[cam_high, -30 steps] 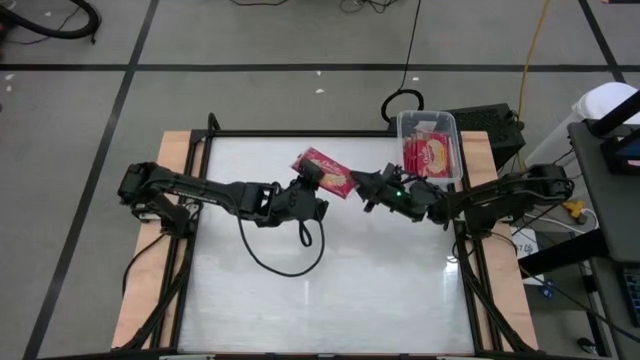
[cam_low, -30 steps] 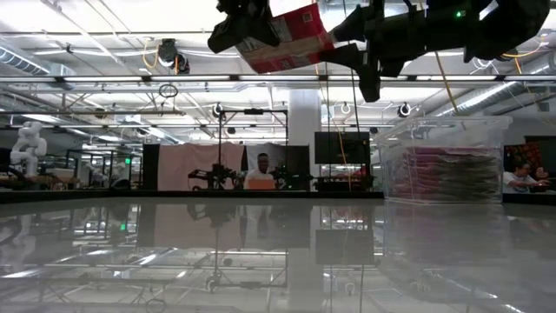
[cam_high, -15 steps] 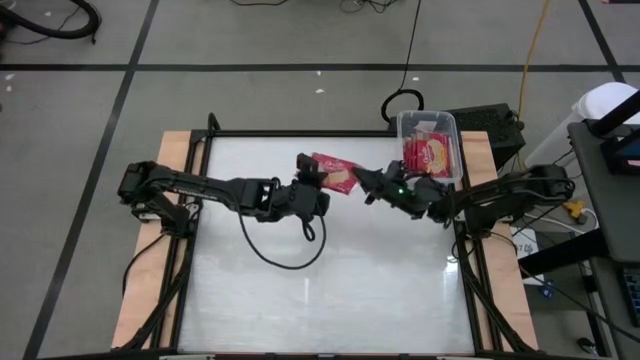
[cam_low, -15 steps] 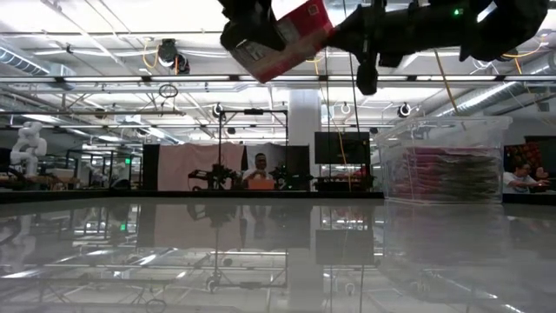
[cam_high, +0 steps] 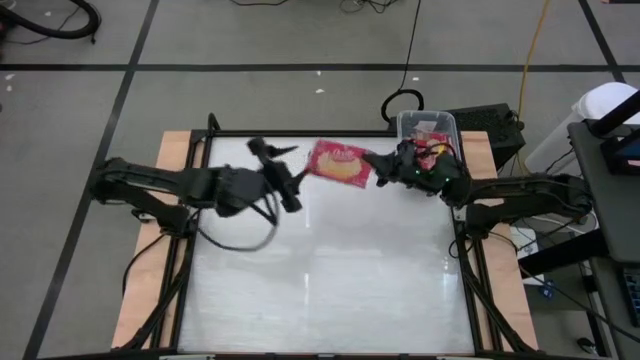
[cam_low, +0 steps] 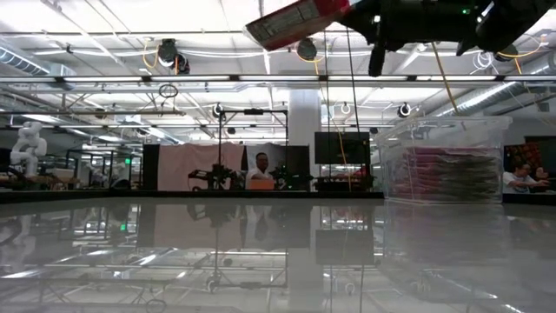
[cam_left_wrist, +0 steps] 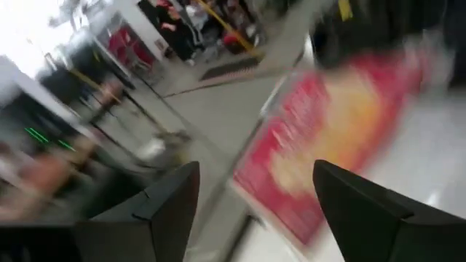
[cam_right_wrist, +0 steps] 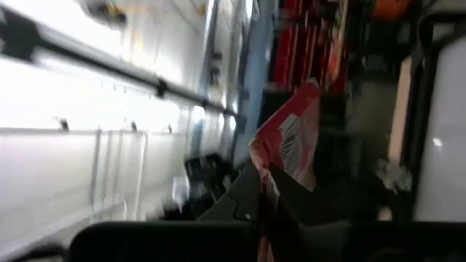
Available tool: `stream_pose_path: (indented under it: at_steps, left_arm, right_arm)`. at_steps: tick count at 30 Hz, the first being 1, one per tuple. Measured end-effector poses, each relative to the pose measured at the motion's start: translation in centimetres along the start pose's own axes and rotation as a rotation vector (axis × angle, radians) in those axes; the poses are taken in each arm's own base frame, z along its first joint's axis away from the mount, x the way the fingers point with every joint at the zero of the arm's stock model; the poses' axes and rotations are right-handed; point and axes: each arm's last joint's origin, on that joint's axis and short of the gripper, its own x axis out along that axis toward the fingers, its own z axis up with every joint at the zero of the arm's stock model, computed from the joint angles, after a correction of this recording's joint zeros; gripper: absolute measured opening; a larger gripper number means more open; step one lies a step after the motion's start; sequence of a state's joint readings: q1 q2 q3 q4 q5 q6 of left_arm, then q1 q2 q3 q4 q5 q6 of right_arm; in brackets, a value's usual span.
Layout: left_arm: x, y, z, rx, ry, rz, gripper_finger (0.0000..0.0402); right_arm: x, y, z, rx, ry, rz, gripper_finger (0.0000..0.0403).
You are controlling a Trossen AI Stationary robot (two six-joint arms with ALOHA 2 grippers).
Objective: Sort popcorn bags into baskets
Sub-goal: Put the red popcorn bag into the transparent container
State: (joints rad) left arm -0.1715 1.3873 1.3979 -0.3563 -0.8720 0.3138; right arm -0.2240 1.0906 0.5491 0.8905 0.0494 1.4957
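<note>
One popcorn bag [cam_high: 340, 163], red with its yellow popcorn picture facing up, hangs high over the table's far middle; in the low view the bag [cam_low: 300, 17] shows near the top edge. My right gripper [cam_high: 373, 163] is shut on its right end. My left gripper [cam_high: 290, 175] stands open just left of the bag, apart from it; in the left wrist view the bag [cam_left_wrist: 328, 138] lies ahead of the spread fingers. The basket [cam_high: 428, 120], a clear bin at the far right corner, holds several red bags [cam_low: 443, 169]. My right gripper pinches the bag's end nearest the basket [cam_high: 364, 167] between its two fingers, coming about level from the table's right. In its wrist view the bag's edge [cam_right_wrist: 280, 156] stands between the fingers. The bag is lifted clear and sticks out toward the left, roughly flat.
A black cable [cam_high: 240, 235] loops down from my left arm onto the white tabletop. The table's wooden side strips [cam_high: 150, 260] and black frame rails border the surface. A dark box [cam_high: 495, 125] sits behind the basket.
My left gripper has opened, let go of the bag, rolled, risen and drawn back toward the table's left. My right gripper has shut on the bag's right end and carried it up and a little toward the basket; the bag has tipped flatter.
</note>
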Motion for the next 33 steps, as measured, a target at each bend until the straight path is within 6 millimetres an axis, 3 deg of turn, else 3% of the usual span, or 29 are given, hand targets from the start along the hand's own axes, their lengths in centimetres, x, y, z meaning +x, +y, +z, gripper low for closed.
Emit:
stream_pose_path:
  at_steps: [5, 8, 15, 19, 23, 33]
  left_arm:
    - [-1.6, 4.4, 0.0, -0.546, -0.06, -0.127, 0.0253]
    - [-1.6, 6.3, -0.8, -0.769, -0.016, -0.247, 0.0226]
    - [-1.8, 8.2, -2.1, -0.93, 0.082, -0.323, 0.0166]
    - [-1.8, 8.1, -1.8, -1.011, 0.084, -0.417, 0.0144]
    - [-0.5, 7.6, -1.8, -1.131, 0.148, -0.57, 0.014]
    - [2.4, 2.3, -0.2, -1.147, 0.215, -0.933, 0.0219]
  right_arm:
    - [-0.8, 0.8, -0.2, -0.03, 0.223, 0.004, 0.0]
    - [-1.1, 0.9, -0.5, -0.034, 0.322, -0.01, 0.0]
    - [-1.8, 1.2, -0.8, -0.038, 0.459, -0.028, 0.0]
    - [-2.1, 1.9, -0.9, -0.035, 0.534, -0.033, 0.0]
    - [-1.8, 3.7, -1.1, -0.1, 0.656, -0.077, 0.0]
    - [-1.5, 6.9, -1.3, -0.247, 0.886, -0.115, 0.0]
